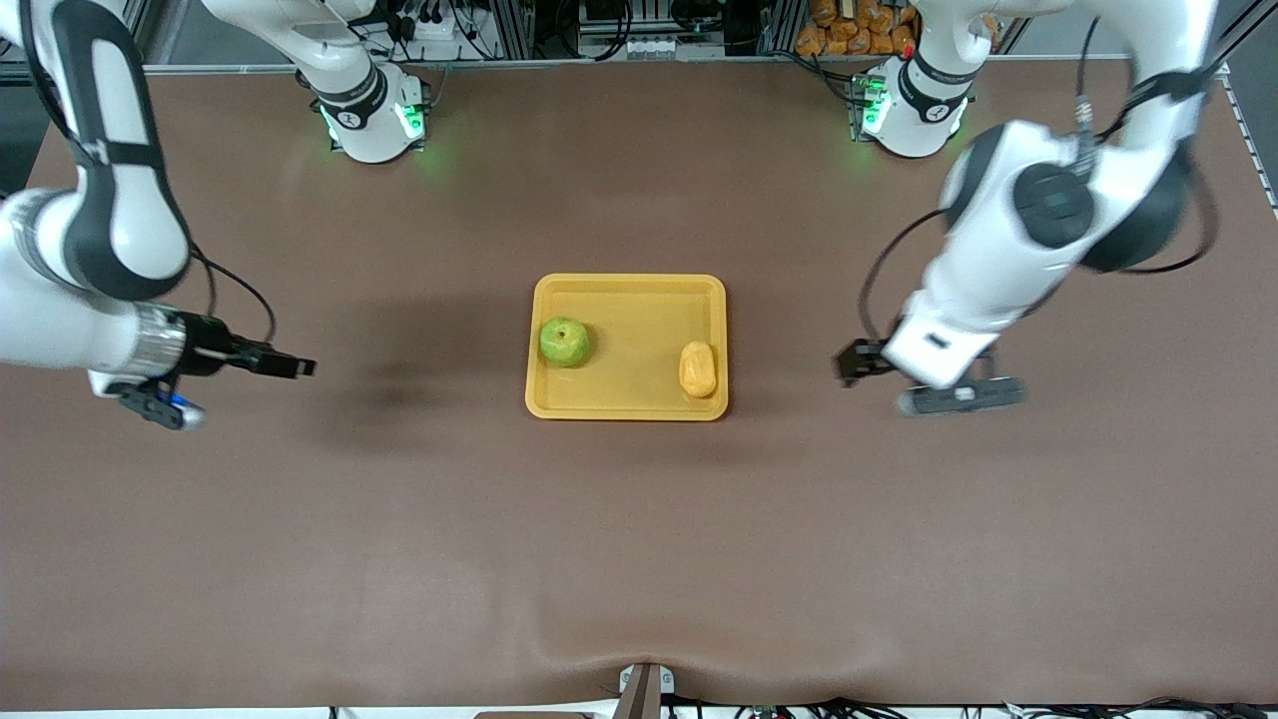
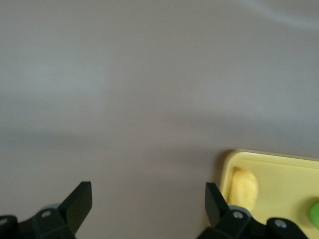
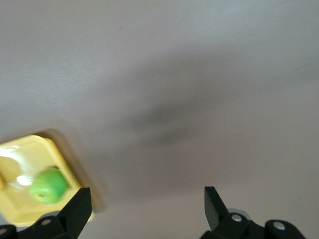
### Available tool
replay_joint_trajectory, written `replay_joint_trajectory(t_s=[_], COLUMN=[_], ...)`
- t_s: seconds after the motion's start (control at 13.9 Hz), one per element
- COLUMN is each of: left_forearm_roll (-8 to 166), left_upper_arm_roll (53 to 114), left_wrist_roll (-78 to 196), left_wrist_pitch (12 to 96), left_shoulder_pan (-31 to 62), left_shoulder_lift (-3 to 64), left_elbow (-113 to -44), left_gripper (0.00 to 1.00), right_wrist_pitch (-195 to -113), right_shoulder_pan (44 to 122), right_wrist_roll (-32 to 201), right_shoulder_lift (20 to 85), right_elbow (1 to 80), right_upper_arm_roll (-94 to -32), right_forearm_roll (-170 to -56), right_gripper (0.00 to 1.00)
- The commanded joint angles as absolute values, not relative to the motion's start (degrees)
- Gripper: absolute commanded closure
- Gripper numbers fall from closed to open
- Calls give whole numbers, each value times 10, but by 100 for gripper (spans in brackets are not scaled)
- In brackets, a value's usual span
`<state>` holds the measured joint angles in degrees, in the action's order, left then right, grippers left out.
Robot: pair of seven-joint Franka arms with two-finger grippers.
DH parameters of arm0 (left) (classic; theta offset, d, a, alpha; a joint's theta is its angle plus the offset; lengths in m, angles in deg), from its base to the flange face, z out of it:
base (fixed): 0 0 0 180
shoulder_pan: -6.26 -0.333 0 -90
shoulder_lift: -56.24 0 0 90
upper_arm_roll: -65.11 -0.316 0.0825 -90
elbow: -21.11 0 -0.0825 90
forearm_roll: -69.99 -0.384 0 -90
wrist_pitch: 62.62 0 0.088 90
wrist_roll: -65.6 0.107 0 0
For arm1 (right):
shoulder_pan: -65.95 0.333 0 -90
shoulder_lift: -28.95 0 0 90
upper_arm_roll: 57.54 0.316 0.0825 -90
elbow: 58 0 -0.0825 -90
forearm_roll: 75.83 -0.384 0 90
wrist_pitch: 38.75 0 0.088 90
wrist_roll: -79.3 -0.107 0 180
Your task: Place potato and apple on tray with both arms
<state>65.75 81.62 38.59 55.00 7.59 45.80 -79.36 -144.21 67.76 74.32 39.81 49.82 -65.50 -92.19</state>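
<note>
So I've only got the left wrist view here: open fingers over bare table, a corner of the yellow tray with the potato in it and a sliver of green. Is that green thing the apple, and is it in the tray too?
Observer: Yes, the apple lies in the tray, at the end toward the right arm; the potato lies at the end toward the left arm.
Operator: Do they touch?
Observer: No, bare tray floor separates them.
Operator: Where's the right gripper?
Observer: The right gripper is open and empty, over bare table off its end of the tray.
Operator: And the left one?
Observer: The left gripper is likewise off the tray's other end.
</note>
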Motion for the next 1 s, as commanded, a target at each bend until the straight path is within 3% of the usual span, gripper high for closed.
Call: replay_joint_trajectory(t_s=[0.0, 0.43, 0.93], left_forearm_roll=[655, 658, 663], left_upper_arm_roll=[820, 820, 821], left_wrist_roll=[398, 493, 580], left_wrist_pitch=[515, 349, 310], left_shoulder_pan=[36, -42, -75], left_shoulder_lift=[510, 529, 571], left_elbow=[-801, -717, -716], left_gripper=[0, 0, 0], right_wrist_pitch=[-1426, -1330, -1228], right_shoulder_pan=[679, 674, 628], right_wrist_roll=[750, 750, 743], right_shoulder_lift=[329, 303, 303], right_elbow=[517, 434, 329], right_upper_arm_roll=[-640, -627, -576], right_forearm_roll=[-852, -799, -799], right_gripper=[0, 0, 0])
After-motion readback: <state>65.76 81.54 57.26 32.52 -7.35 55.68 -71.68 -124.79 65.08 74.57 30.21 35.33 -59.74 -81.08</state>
